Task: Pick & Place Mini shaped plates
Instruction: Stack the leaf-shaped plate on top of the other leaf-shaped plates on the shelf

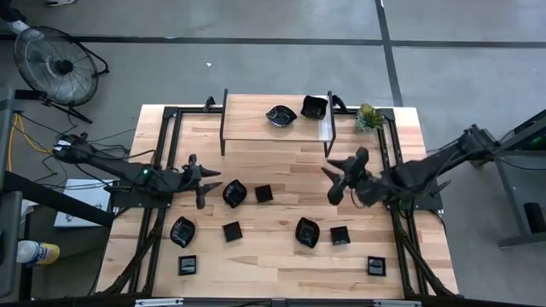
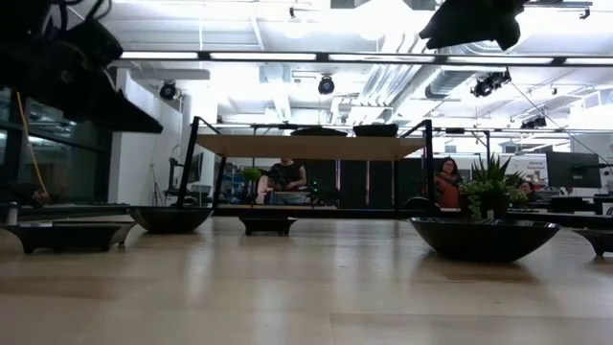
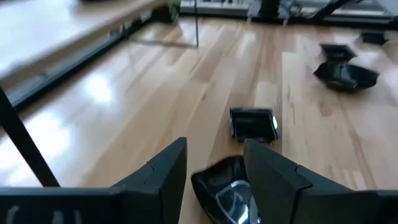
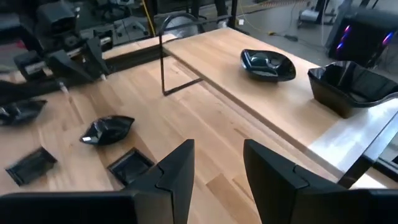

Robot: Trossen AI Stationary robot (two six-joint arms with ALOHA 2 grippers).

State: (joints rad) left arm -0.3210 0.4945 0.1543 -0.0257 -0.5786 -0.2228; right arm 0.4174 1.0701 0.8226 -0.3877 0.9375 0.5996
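10 black mini plates (image 1: 235,193) show: 8 on the table (image 1: 281,162), 2 on the shelf (image 1: 256,119); 1 green plant (image 1: 368,118).

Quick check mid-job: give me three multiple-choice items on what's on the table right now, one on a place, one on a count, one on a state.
1. Where does the green plant stand?
A. Beside the right end of the raised shelf
B. In the table's middle, among the dishes
C. At the near edge, by the left arm

2. How many black dishes sit on the raised shelf?
A. None
B. Two
C. Five

3. How is the right pincer?
A. Shut on a dish
B. Shut on the plant
C. Open and empty

Answers:
1. A: the high view shows it just off the shelf's right end.
2. B: a wavy dish and a square dish lie there side by side.
3. C: its wrist view shows the fingers apart with only bare table between them.
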